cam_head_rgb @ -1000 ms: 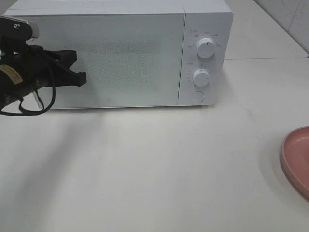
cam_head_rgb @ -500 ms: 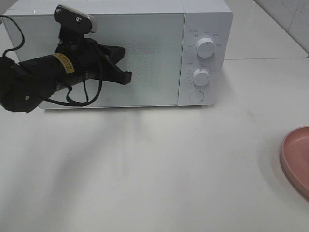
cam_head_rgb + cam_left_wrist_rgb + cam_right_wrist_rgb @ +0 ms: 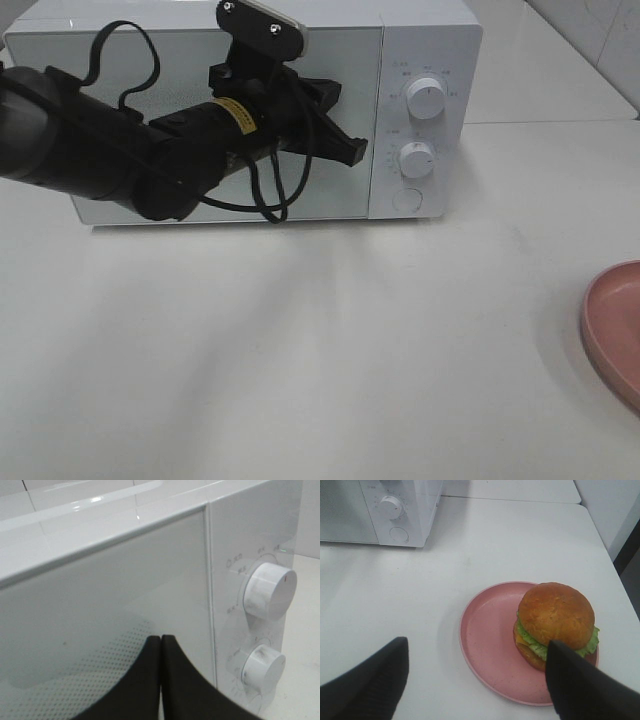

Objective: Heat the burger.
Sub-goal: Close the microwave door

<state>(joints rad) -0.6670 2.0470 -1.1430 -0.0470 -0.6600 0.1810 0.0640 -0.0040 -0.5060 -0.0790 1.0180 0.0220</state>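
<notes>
- The left gripper (image 3: 161, 680) had its jaws pressed together on nothing, poised in front of the closed microwave door (image 3: 340, 70), near its right edge beside the control panel.
- The right gripper (image 3: 475, 680) held its jaws wide apart and empty above the tabletop (image 3: 395, 595), off to the right.
- The burger (image 3: 555, 625) sat on the pink plate (image 3: 485, 650), well right of the microwave (image 3: 430, 40).
- Judged from this, the task had barely begun: door unopened, burger not lifted, loading and dial (image 3: 426, 98) setting all remained.
</notes>
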